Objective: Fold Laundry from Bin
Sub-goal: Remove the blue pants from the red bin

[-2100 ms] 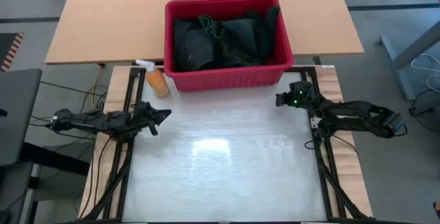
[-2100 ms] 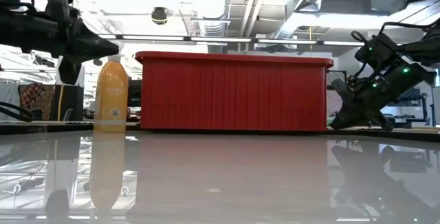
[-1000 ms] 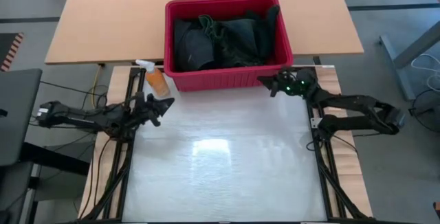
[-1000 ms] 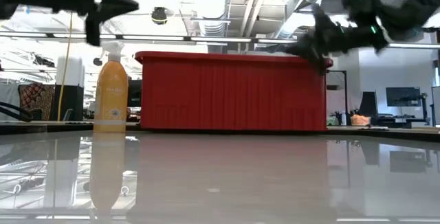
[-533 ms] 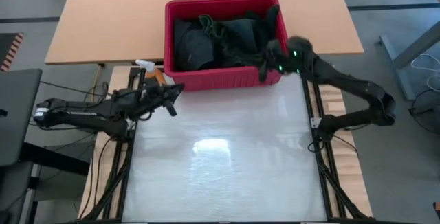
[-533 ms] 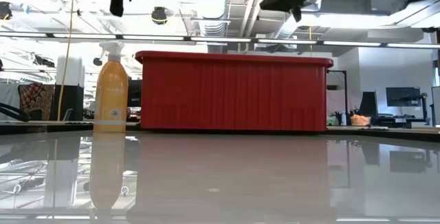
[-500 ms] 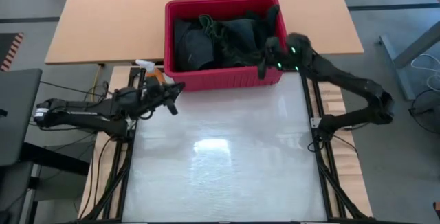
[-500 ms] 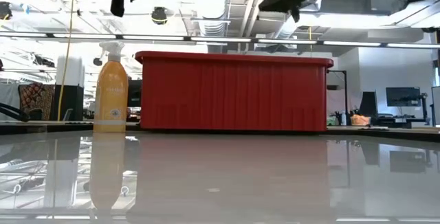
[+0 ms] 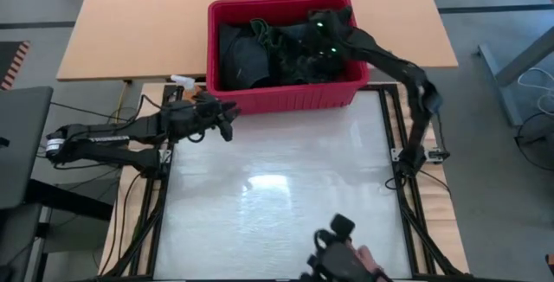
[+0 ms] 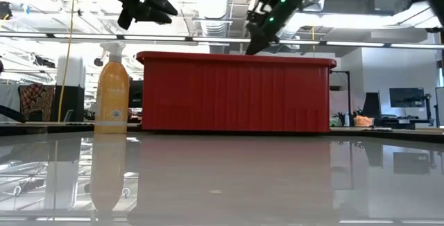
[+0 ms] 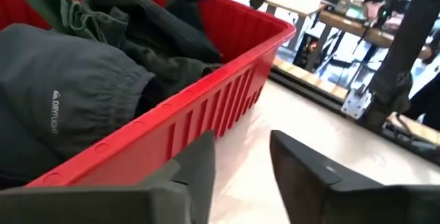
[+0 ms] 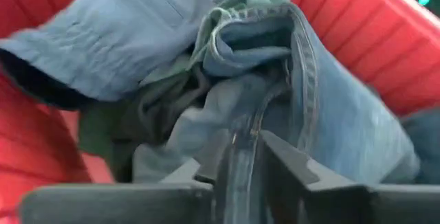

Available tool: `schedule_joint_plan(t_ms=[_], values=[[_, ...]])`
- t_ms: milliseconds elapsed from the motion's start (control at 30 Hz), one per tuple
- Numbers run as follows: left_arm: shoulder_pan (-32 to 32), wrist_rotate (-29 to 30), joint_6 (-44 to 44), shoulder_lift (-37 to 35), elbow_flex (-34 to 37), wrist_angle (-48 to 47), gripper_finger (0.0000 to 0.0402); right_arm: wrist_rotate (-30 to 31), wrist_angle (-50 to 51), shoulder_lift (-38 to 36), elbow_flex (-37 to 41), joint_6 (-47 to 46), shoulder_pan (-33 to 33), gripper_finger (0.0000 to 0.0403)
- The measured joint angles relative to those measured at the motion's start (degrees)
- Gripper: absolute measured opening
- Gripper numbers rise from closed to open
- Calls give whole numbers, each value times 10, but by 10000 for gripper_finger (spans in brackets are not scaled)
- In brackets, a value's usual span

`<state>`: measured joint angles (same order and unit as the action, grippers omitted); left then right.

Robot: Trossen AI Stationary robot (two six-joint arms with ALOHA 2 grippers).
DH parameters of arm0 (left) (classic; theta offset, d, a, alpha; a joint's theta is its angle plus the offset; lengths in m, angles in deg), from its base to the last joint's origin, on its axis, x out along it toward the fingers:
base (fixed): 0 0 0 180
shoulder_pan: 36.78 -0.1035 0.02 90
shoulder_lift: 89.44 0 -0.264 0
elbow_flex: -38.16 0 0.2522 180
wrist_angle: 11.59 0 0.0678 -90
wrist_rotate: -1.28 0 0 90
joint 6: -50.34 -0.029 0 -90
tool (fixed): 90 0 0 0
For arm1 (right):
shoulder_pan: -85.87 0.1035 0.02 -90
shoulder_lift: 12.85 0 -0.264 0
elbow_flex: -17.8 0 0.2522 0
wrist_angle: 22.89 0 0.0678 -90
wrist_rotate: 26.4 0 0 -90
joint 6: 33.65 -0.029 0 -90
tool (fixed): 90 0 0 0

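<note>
Your high view looks straight down on the whole worktop (image 9: 277,204). Low view sits at worktop height, facing level across to the bin (image 10: 236,93) and room behind. Left wrist view is close beside the bin's wall; right wrist view is right over the laundry (image 12: 275,93). All four share the bin.

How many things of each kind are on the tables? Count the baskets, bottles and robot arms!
Big red plastic basket full of dark clothes: 1
Small orange spray bottle: 1
Dark robot arms, left gripper and right gripper: 2
Total: 4
</note>
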<state>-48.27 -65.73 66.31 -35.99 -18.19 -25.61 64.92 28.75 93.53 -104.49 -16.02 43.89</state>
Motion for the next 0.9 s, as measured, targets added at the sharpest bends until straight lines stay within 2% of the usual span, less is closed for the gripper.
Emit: schedule_joint_plan(t_ms=[133,267,433,500,567,733,900], values=[[0,2,-13,0,0,0,182,69,12,66,-74,37,-1,176],[0,8,-13,0,0,-4,200,96,7,111,-123,61,-3,222],[0,8,0,0,0,-4,204,139,-20,156,-141,96,-10,238],[0,8,5,-1,0,-4,204,146,-26,165,-141,98,-14,224],[0,9,12,-1,0,-3,204,168,-32,170,-142,98,-16,190],[0,5,18,-1,0,-3,204,196,-33,169,-142,99,-14,34],[0,1,27,-1,0,-3,204,199,-48,107,-141,99,-2,37]])
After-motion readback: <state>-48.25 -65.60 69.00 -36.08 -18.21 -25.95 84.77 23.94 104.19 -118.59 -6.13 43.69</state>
